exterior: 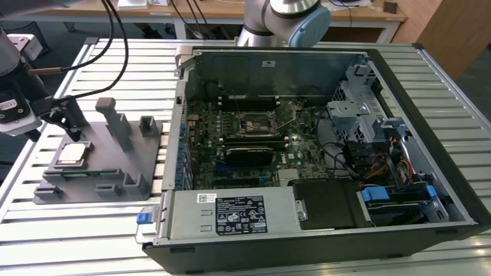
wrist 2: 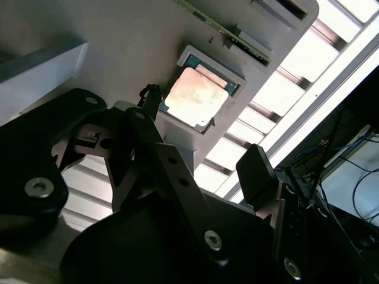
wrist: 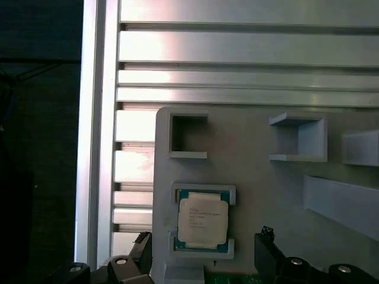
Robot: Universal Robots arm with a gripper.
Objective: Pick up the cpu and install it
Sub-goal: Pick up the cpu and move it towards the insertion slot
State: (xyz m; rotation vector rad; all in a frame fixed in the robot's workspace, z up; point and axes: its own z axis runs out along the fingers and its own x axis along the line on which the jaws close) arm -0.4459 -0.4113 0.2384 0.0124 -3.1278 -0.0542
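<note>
Gripper [exterior: 73, 131] hangs, fingers [wrist 2: 254, 171] spread, just above the cpu [exterior: 73, 153], which sits in its pocket on the gray holder [exterior: 115, 185] at the exterior view's left. Closing off-centre could grab it crooked, and that risks damaging the socket [exterior: 257, 122] further right.

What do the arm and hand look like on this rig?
The arm is a silver-grey tube with a pale blue round joint cap. The hand is matte black: flat linkage bars pinned by silver screws, and narrow black fingers. Black cables run to the wrist.
</note>
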